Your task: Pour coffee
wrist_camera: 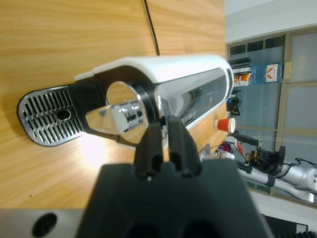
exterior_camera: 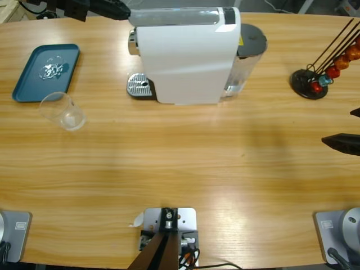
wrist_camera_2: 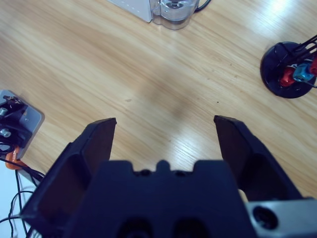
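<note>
Left hand [wrist_camera: 166, 126] is closed, jaws pressed together w/ nothing between them. It points at the front of the one white coffee machine [wrist_camera: 163, 74], right by the shiny spout [wrist_camera: 119, 119]. Seen from above, the left arm comes in from the top left corner, and the hand's black tip [exterior_camera: 115, 9] sits at the top of the machine [exterior_camera: 185, 56], close to its upper left edge.

Right hand [wrist_camera_2: 163, 131] is wide open, nothing in it. It hangs over bare counter [wrist_camera_2: 148, 79] at the right side. From above only two dark jaw tips [exterior_camera: 343, 142] show at the right edge.

On the counter [exterior_camera: 180, 169]:
- 1 coffee machine, w/ 1 silver drip tray [exterior_camera: 139, 86] at its left front & 1 clear water tank [exterior_camera: 247, 62] w/ a grey lid on its right.
- 1 clear glass tumbler [exterior_camera: 63, 111], standing upright, left of the machine & just below the tray corner. Can't tell if any coffee is in it; looks clear.
- 1 blue tray [exterior_camera: 46, 72] at far left, w/ a small crumpled clear thing [exterior_camera: 52, 68] on it.
- 1 black capsule rack [exterior_camera: 309, 83] at far right, holding small round capsules [exterior_camera: 332, 70]: orange, red & 1 blue. Exact no. hard to count.

Tumbler is well apart from both hands, and not under the spout.
</note>
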`<action>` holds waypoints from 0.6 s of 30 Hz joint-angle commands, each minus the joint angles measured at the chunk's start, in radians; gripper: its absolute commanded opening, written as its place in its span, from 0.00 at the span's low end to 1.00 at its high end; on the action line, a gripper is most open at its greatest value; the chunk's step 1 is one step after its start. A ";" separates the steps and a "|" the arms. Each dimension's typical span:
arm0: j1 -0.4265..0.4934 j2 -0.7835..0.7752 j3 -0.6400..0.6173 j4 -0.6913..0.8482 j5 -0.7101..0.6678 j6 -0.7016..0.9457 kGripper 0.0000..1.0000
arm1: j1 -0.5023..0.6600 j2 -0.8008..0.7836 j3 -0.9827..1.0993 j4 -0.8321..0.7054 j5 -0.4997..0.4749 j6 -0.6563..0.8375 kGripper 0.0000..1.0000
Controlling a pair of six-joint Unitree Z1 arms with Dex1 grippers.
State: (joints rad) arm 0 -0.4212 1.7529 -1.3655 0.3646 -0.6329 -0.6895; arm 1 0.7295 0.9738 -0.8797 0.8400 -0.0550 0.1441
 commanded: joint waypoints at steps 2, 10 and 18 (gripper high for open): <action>-0.008 0.020 -0.068 -0.001 -0.004 -0.016 0.00 | -0.009 0.018 0.028 -0.007 0.015 -0.009 0.88; -0.015 -0.006 -0.024 0.022 0.049 -0.011 0.23 | -0.009 0.019 0.027 -0.008 0.015 -0.009 0.89; -0.016 -0.006 0.042 0.022 0.084 0.002 0.96 | -0.009 0.025 0.027 -0.008 0.014 -0.009 0.89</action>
State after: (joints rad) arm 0 -0.4336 1.7455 -1.3745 0.3721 -0.5693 -0.6903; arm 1 0.7295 0.9742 -0.8797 0.8400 -0.0550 0.1441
